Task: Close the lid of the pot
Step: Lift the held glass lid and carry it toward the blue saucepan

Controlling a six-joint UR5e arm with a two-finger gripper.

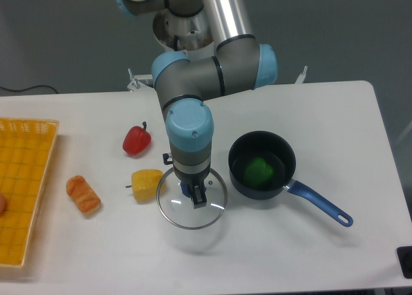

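Gripper [197,196] holds lid [191,201] beside pot [262,164] (uncovered).

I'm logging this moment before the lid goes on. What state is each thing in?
pot: open, uncovered, upright, a green item inside
lid: off the pot, to its left, beneath the gripper
gripper: over the lid's centre; holding it by the knob
red pepper: lying loose on the table
yellow pepper: on the table, at the lid's edge
croissant: lying loose
yellow basket: at the left edge, partly cut off
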